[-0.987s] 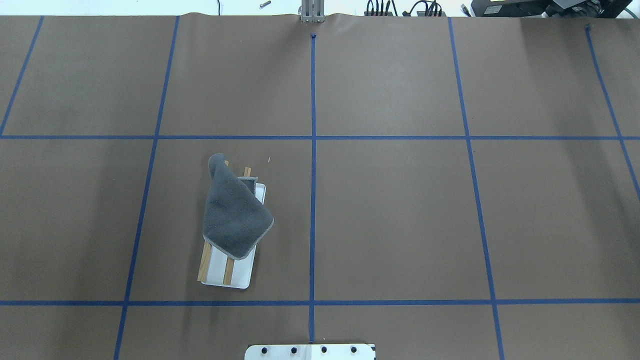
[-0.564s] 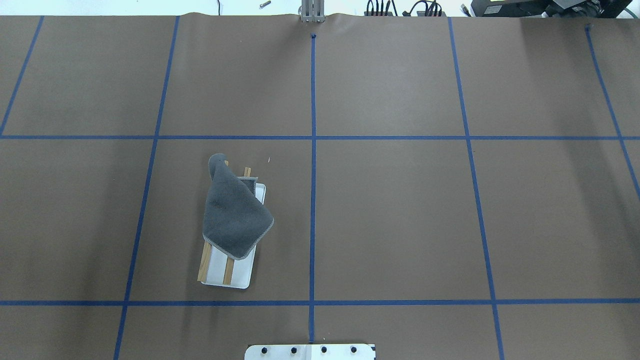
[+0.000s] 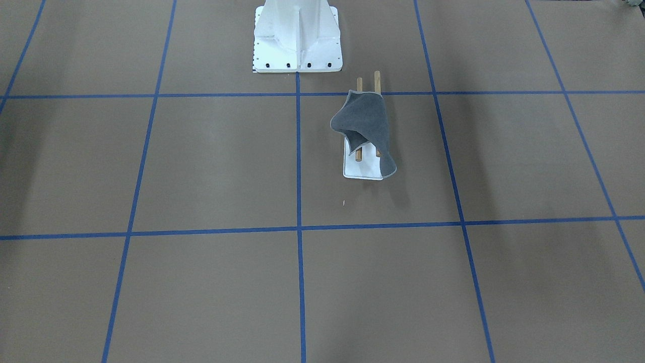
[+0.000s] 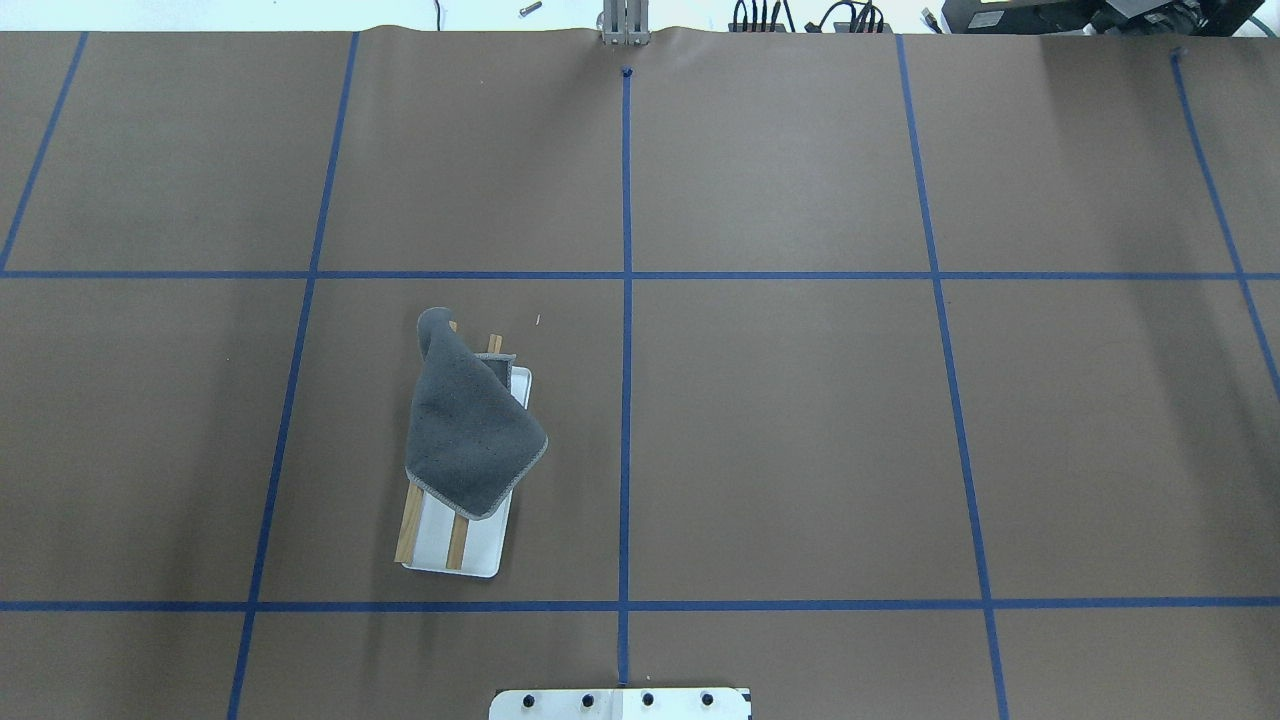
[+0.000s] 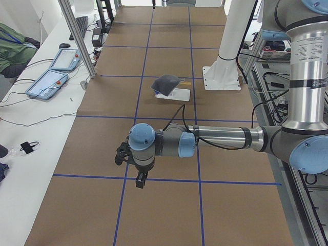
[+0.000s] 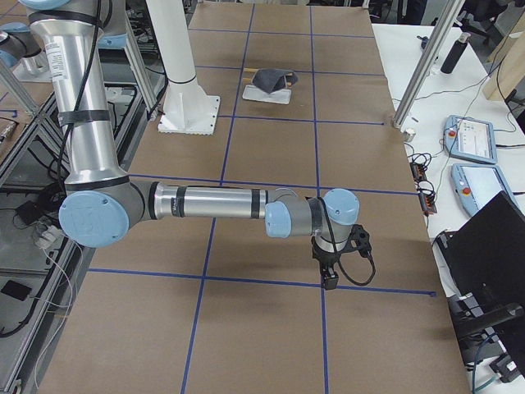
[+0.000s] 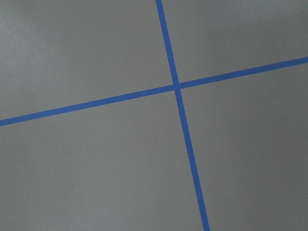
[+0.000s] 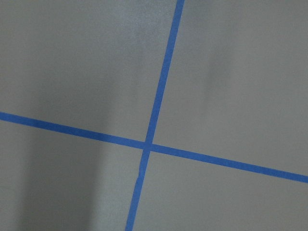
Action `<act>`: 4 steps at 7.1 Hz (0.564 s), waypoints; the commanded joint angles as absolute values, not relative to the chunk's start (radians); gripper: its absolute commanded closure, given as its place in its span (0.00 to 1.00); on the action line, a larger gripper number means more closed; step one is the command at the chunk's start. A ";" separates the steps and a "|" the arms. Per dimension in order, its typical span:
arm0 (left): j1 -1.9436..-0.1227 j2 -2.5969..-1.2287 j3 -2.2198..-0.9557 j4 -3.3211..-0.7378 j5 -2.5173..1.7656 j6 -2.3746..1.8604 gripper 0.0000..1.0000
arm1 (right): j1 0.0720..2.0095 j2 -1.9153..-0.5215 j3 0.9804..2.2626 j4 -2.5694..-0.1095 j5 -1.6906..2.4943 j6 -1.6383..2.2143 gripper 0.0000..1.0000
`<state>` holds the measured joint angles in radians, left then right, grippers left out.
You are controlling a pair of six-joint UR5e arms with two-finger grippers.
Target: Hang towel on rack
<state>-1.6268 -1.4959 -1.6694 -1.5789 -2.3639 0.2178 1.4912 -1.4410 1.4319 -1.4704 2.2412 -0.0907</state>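
Looking done: towel [image 4: 468,440] drapes grey side up across both dowels of the rack [image 4: 482,556], so I'd park left gripper [image 5: 139,181] and right gripper [image 6: 330,281], jaw state unreadable, well clear of the rack to avoid snagging.

Bright, even overhead light, matte brown table cover [image 4: 800,450]. Soft, broad vertical shadow bands cross it, and a faint blurry shadow lies beside the towel [image 3: 365,126]. Fixed views sharp, side views slightly wide-angle. Wrist views softer and greyer, with the right wrist view dimmer at its left.
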 commanded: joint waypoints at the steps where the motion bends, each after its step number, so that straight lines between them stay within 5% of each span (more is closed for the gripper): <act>1: -1.626 -1.489 -1.671 -1.582 -2.364 0.218 0.02 | 1.491 -1.462 1.428 -1.430 2.241 -0.091 0.00; 4: -1.626 -1.489 -1.670 -1.582 -2.364 0.218 0.02 | 1.491 -1.476 1.427 -1.397 2.241 -0.090 0.00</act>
